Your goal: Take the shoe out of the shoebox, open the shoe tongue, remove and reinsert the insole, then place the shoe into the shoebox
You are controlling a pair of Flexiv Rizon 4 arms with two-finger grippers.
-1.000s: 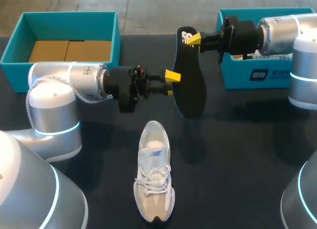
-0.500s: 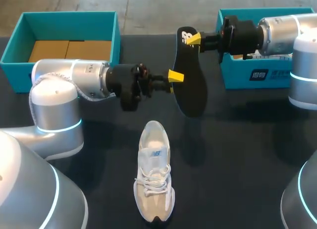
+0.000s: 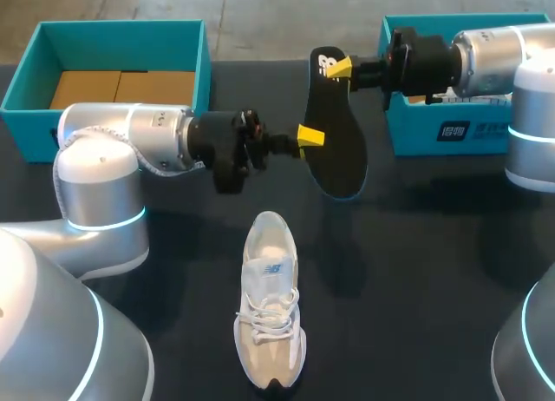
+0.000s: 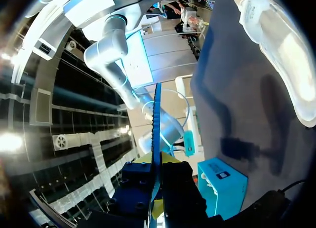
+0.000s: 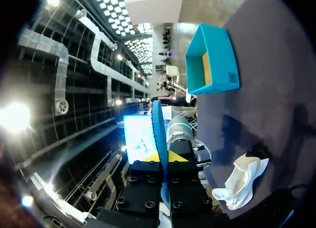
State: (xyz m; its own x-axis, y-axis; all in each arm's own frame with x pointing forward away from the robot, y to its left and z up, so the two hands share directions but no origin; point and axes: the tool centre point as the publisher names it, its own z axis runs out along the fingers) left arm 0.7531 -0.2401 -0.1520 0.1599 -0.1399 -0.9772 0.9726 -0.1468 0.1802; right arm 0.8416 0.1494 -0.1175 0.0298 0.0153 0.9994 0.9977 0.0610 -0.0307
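Note:
The dark insole [image 3: 334, 132] hangs upright above the table, blue along its lower edge. My right gripper [image 3: 340, 69] is shut on its upper end. My left gripper [image 3: 310, 138] comes in from the left and is shut on the insole's left edge at mid-length. In the left wrist view the insole [image 4: 157, 119] runs edge-on between the left gripper's [image 4: 158, 164] closed fingers. The right wrist view shows the insole [image 5: 158, 124] edge-on in the right gripper [image 5: 163, 156]. The white shoe [image 3: 270, 310] lies on the table below, laces toward the front edge, also seen as the shoe [image 4: 281, 50] and the shoe [image 5: 242, 181].
A teal open box [image 3: 121, 47] with a cardboard floor stands at the back left, also seen as the box [image 5: 212, 60]. A second teal box [image 3: 416, 132] stands at the back right under my right arm, seen too as the box [image 4: 222, 181]. Dark tabletop surrounds the shoe.
My left gripper has slid right to the insole's edge and closed on it. The insole's lower end has swung slightly right. The right arm and the shoe have kept still.

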